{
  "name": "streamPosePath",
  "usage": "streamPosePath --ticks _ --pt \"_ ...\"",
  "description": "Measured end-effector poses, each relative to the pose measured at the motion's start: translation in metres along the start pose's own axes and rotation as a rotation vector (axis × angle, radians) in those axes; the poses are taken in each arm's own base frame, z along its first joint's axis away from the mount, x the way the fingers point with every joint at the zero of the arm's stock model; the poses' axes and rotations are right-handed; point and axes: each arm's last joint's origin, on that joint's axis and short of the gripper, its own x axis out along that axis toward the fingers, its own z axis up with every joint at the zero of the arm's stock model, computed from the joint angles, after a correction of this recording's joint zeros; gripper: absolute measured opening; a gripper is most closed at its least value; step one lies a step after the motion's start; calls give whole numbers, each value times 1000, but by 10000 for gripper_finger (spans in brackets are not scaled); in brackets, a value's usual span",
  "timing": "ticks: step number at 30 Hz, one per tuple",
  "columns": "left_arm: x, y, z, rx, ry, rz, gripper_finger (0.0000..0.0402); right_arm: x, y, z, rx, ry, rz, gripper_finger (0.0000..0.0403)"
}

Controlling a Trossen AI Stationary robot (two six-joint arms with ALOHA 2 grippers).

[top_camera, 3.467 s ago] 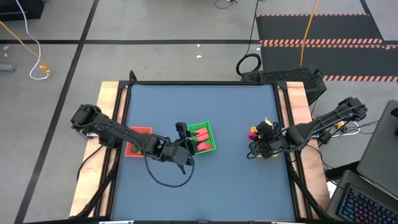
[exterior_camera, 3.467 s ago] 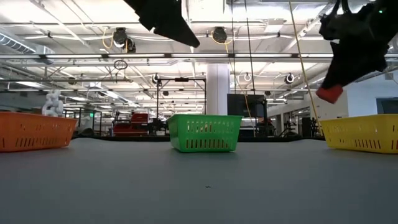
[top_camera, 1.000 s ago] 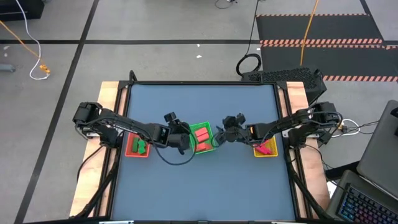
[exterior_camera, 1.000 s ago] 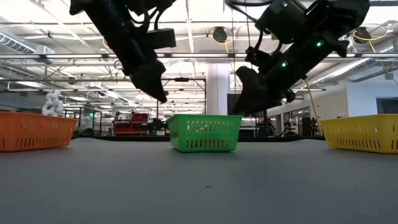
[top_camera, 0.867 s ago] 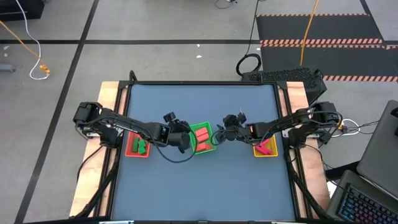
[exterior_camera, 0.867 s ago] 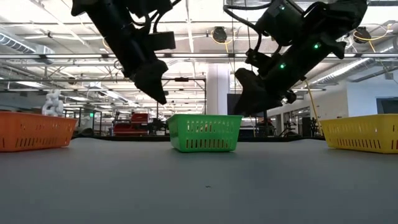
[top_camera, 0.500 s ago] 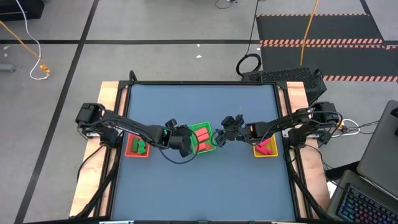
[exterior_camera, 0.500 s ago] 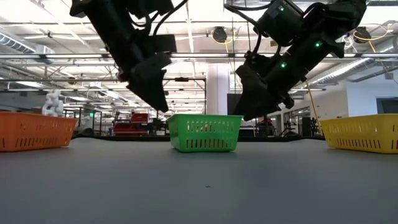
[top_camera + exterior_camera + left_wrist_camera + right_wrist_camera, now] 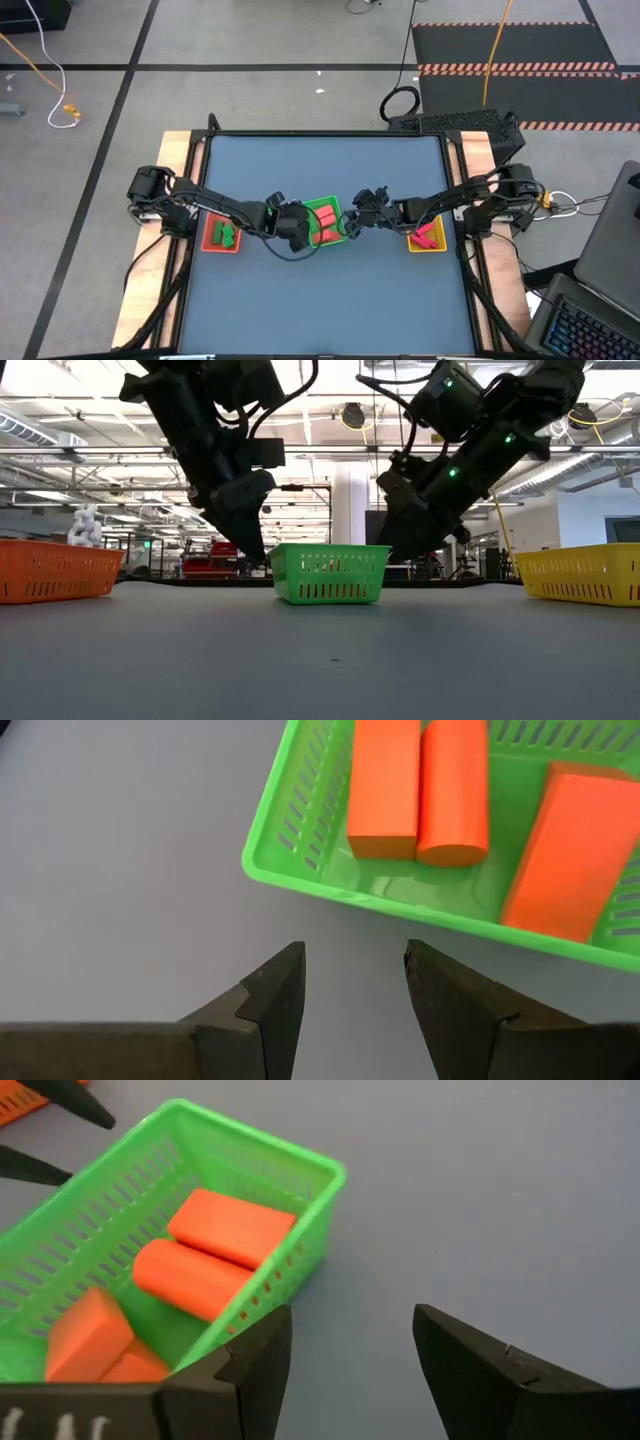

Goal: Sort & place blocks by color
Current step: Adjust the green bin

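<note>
A green tray (image 9: 335,208) stands mid-table and holds three salmon-orange blocks: two bars (image 9: 383,780) (image 9: 570,850) and a round one (image 9: 455,790). My left gripper (image 9: 355,990) hovers open just outside the tray's left side (image 9: 300,232), with one tray corner (image 9: 252,868) ahead of its fingers. My right gripper (image 9: 350,1355) hovers open just outside the tray's right side (image 9: 350,226). Neither holds anything. In the low view both grippers hang close above the tray's rim (image 9: 328,548).
An orange tray (image 9: 208,240) at the table's left edge holds green blocks (image 9: 224,236). A yellow tray (image 9: 440,244) at the right edge holds pinkish-red blocks (image 9: 428,238). The blue table top (image 9: 320,300) in front of and behind the trays is bare.
Both grippers have sunk a little toward the green tray. My left gripper has also rolled about its own axis and edged toward the tray's left side. The red block my right gripper held is now in the yellow tray; the trays have stayed where they were.
</note>
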Motion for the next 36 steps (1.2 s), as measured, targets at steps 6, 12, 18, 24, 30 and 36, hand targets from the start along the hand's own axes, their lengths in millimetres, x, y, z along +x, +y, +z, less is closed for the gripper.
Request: streamPosePath --ticks 6,12,18,24,30,36 --pt "1 1 1 -1 -2 0 175 17 3 -8 -7 -2 26 203" --pt "1 1 1 0 -5 -2 175 20 4 -8 -3 -19 38 203" --pt "0 -1 3 21 -23 -16 175 20 8 -5 16 -7 105 203" --pt "0 -2 4 22 -35 -25 175 17 13 -11 37 21 126 203" --pt "0 -2 5 28 -40 -22 175 12 20 -17 53 33 151 203" --pt "0 -1 5 26 -42 -20 175 10 23 -18 46 37 160 203"
